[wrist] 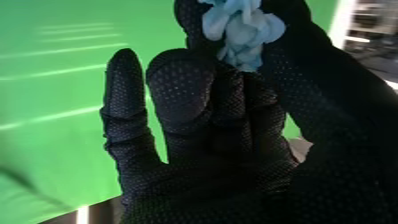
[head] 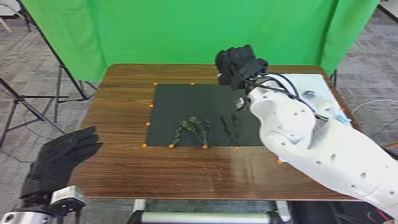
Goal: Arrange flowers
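And there's the right hand [head: 238, 62] up at the far side of the brown wooden surface [head: 115, 175], pinching a pale blue flower [wrist: 244, 36], while green sprigs [head: 192, 125] lie on the dark mat [head: 178, 102] and the left hand [head: 64, 152] hangs off to the left.

head: high, farther, forward-down | right wrist: close, along robot hand [head: 236, 61] | shared: robot hand, green backdrop [head: 200, 30]

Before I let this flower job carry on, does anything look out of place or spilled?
Nothing looks out of place: the orange markers I can see line the dark mat and the white sheet. I see no spill. The pale blue flower is held in the right robot hand.
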{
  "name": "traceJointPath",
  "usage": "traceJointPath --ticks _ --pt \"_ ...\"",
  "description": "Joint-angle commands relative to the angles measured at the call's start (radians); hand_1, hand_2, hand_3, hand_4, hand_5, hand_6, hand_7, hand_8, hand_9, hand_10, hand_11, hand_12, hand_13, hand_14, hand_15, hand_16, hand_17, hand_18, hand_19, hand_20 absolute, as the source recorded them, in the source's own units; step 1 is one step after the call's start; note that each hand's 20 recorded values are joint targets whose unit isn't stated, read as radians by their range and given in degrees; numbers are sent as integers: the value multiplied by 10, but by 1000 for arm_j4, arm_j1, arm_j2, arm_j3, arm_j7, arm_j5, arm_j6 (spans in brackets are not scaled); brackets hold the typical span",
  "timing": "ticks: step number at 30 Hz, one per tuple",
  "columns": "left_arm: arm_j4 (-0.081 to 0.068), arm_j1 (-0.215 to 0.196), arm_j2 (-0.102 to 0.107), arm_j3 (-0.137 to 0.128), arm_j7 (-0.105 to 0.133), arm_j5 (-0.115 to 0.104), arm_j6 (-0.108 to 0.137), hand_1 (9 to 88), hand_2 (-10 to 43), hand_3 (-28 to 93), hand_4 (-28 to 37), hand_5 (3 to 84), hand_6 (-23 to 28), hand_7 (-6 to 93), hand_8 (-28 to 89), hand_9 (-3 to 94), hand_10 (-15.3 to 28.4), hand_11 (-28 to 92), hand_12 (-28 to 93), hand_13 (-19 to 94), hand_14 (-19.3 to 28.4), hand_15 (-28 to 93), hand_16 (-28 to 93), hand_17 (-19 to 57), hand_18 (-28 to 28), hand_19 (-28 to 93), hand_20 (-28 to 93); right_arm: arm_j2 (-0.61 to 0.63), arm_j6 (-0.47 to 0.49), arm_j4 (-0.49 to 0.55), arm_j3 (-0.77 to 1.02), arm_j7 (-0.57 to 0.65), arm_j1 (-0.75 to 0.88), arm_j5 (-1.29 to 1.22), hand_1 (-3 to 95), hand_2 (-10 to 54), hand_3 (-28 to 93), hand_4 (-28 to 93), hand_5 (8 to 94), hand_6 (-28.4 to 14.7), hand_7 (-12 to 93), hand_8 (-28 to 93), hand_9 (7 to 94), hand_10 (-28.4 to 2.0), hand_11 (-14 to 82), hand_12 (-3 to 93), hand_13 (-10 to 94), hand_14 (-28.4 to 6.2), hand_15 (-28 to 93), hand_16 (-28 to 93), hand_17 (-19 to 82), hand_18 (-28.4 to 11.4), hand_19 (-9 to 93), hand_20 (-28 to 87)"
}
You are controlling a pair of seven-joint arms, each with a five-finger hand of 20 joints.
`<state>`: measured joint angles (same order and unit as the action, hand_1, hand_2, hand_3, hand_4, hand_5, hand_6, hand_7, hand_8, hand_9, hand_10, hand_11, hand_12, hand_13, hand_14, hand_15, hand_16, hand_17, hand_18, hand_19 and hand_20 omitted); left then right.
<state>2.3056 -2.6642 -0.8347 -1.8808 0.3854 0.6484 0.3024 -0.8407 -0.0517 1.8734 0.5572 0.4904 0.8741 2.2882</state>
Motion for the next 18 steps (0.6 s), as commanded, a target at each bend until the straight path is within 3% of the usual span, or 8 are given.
traceJointPath --ticks 1,7,11,14,15,17,18 --pt "0 -30 -21 -16 2 -11 3 279 48 795 -164 452 136 172 -95 378 219 342 93 253 284 635 -144 -91 230 608 119 -230 28 -11 -70 -86 -6 46 563 -95 755 -283 672 16 519 48 868 -60 197 418 724 -32 655 364 251 -216 785 250" --pt "-18 4 -46 -21 -34 5 -25 279 47 797 -162 452 135 171 -96 378 220 341 93 254 284 635 -144 -91 230 608 118 -385 30 -90 -84 -145 59 112 562 -95 756 -283 668 16 524 43 868 -61 197 417 720 -29 654 366 247 -211 778 256" --pt "-38 70 -50 5 -68 18 -53 279 47 797 -161 452 135 171 -96 379 219 340 94 254 284 635 -144 -91 230 609 119 -457 34 -153 -71 -147 122 150 559 -95 759 -283 663 18 531 39 866 -61 197 416 717 -28 652 366 244 -210 774 260" --pt "-51 111 -33 25 -64 18 -58 280 48 798 -159 452 135 171 -96 378 219 341 94 254 284 635 -144 -91 231 608 118 -481 53 -184 -66 -137 148 174 556 -95 761 -283 661 20 537 35 863 -62 198 416 715 -32 653 367 243 -210 772 264" --pt "-49 108 -22 23 -59 13 -52 280 48 798 -159 452 135 172 -96 378 219 341 94 254 284 635 -144 -91 231 609 119 -485 48 -199 -71 -129 150 182 556 -95 762 -283 661 20 539 34 863 -62 199 415 715 -32 654 367 242 -210 771 265" --pt "-51 113 -24 15 -73 25 -69 280 48 797 -160 452 135 172 -96 378 219 341 94 253 284 635 -144 -92 231 608 119 -491 66 -217 -63 -122 162 196 555 -95 764 -283 660 21 540 33 862 -63 200 415 713 -33 655 367 241 -209 771 266" --pt "-54 119 -18 20 -67 23 -67 280 48 797 -160 452 135 172 -96 378 219 342 94 253 284 635 -144 -91 230 609 119 -489 66 -225 -68 -107 157 190 554 -95 765 -283 659 21 542 32 862 -63 201 414 713 -34 655 366 241 -210 770 266"
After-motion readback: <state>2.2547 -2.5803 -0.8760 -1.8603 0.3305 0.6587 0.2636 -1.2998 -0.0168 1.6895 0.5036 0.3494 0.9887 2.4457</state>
